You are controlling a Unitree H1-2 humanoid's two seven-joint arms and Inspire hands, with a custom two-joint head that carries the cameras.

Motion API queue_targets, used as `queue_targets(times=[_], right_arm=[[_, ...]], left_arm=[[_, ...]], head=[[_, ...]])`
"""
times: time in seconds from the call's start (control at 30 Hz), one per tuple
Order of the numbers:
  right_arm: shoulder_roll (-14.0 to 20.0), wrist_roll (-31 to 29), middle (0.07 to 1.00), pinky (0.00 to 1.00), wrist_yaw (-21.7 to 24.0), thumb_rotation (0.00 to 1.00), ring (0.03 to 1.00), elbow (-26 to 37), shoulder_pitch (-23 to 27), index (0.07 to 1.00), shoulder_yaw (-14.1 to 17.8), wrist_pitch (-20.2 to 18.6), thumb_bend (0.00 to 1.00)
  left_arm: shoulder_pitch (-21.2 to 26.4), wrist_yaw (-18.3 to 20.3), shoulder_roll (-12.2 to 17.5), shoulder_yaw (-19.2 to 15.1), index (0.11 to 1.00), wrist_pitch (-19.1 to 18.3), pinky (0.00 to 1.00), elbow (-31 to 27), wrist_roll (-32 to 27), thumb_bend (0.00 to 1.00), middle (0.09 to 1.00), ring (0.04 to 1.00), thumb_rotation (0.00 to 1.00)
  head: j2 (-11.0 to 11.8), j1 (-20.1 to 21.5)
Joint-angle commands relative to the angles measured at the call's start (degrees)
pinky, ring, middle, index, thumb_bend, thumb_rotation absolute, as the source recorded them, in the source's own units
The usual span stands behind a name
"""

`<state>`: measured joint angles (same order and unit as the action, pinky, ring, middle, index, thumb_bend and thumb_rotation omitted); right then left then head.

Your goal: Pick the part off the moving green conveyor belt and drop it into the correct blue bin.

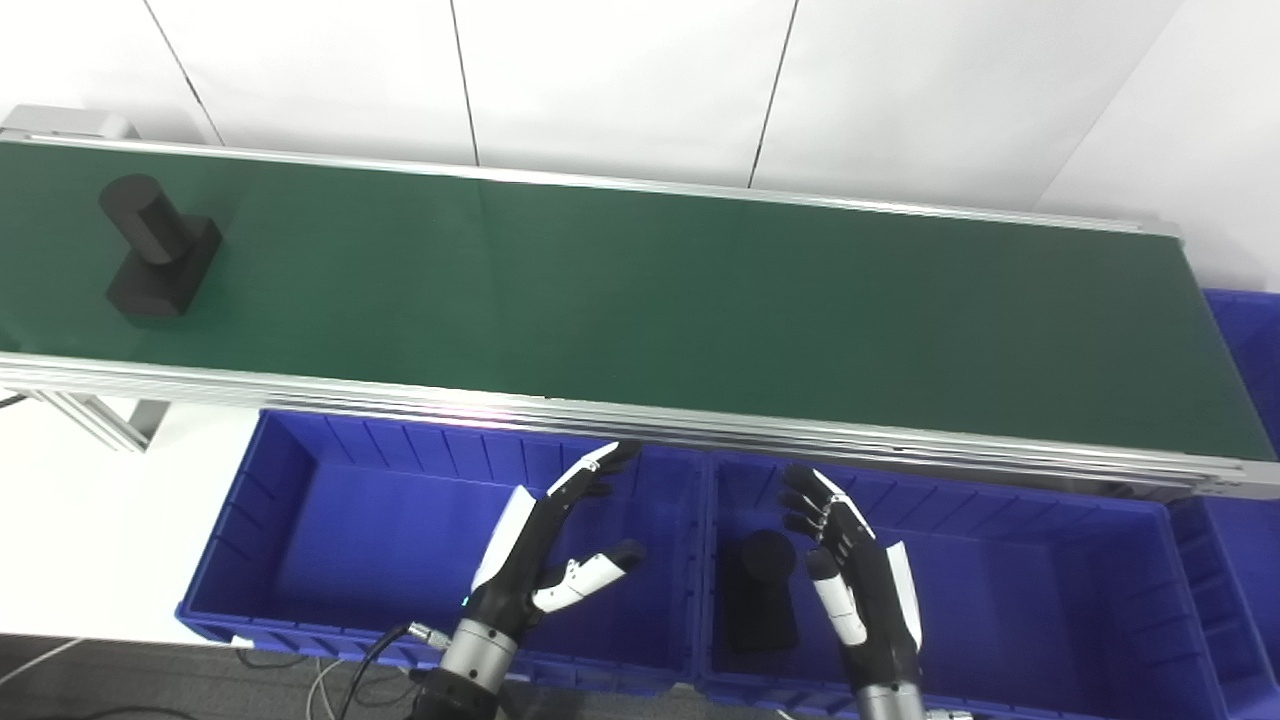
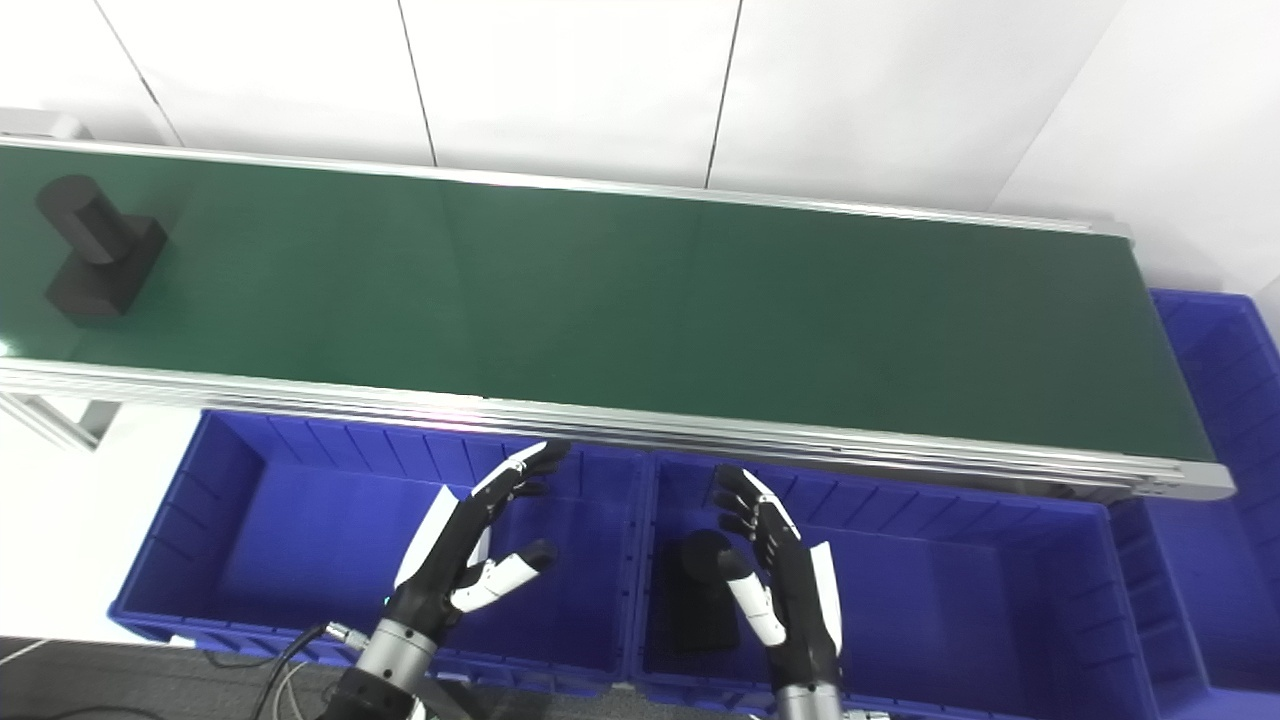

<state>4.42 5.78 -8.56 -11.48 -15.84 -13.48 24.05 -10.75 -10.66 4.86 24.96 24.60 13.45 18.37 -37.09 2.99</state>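
Note:
A black part point(image 1: 155, 245), a cylinder standing on a block base, sits on the green conveyor belt point(image 1: 640, 300) at its far left end. It also shows in the right eye view point(image 2: 95, 258). My left hand point(image 1: 550, 545) is open and empty above the left blue bin point(image 1: 300, 480). My right hand point(image 1: 850, 565) is open and empty above the right blue bin point(image 1: 1050, 580). A second black part point(image 1: 760, 590) lies in the right bin, just left of my right hand. Both hands are far from the part on the belt.
The belt has silver aluminium rails point(image 1: 600, 410) along its near edge, just beyond the bins. Another blue bin point(image 1: 1250, 340) stands at the belt's right end. Cables point(image 1: 340, 680) trail below the left arm. White wall panels stand behind the belt.

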Motion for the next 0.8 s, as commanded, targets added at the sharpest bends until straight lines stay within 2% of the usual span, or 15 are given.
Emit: queue_targets(times=[0.0,0.2,0.37,0.6,0.77], right_arm=[[0.0,-0.3,0.843,0.77,-0.9,0.92,0.816,1.1,0.3,0.831,-0.3,2.9,0.84],[0.2,0.2,0.848,0.77,-2.2,0.92,0.813,0.5,0.4,0.834,-1.1,2.9,0.84],[0.2,0.2,0.854,0.78,-3.0,0.93,0.818,-0.4,0.8,0.834,-1.7,2.9,0.86],[0.5,-0.5,0.854,0.78,-3.3,0.91,0.82,-0.9,1.0,0.833,-2.3,2.9,0.82],[0.3,-0.5,0.848,0.78,-3.6,0.92,0.818,-1.0,0.9,0.832,-2.4,2.9,0.85]], left_arm=[[1.7,-3.5,0.7,1.9,0.86,2.3,0.82,-0.6,-0.3,0.66,0.889,0.871,0.99],[3.3,-8.2,2.8,6.5,0.838,2.3,0.81,0.5,-2.4,0.69,0.885,0.861,1.0],[4.0,-9.9,3.9,8.7,0.833,2.3,0.8,1.1,-3.5,0.68,0.886,0.859,1.0],[4.2,-10.2,4.4,9.5,0.835,2.3,0.79,0.8,-3.7,0.68,0.885,0.86,1.0],[4.4,-10.8,4.8,10.2,0.837,2.3,0.79,0.5,-3.7,0.67,0.884,0.857,1.0]], head=[[0.3,0.1],[1.2,0.7],[1.8,1.1],[1.7,1.5],[1.6,1.8]])
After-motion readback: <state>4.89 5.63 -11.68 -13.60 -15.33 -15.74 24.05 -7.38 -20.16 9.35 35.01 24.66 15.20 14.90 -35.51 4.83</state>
